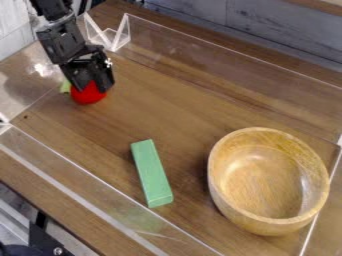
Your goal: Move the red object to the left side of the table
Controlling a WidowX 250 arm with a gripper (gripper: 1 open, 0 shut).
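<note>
The red object (86,96), a small bright-red ball with a green bit at its left, rests on the table (201,100) near the far left end. My black gripper (90,82) points steeply down right over it. Its two fingers stand apart and straddle the ball's top, and the jaws look open. The fingers hide the ball's upper part, so I cannot tell whether they touch it.
A green rectangular block (151,172) lies near the front middle. A large wooden bowl (225,150) sits at the front right. Low clear acrylic walls (74,185) edge the tabletop on all sides, with one corner just behind the gripper.
</note>
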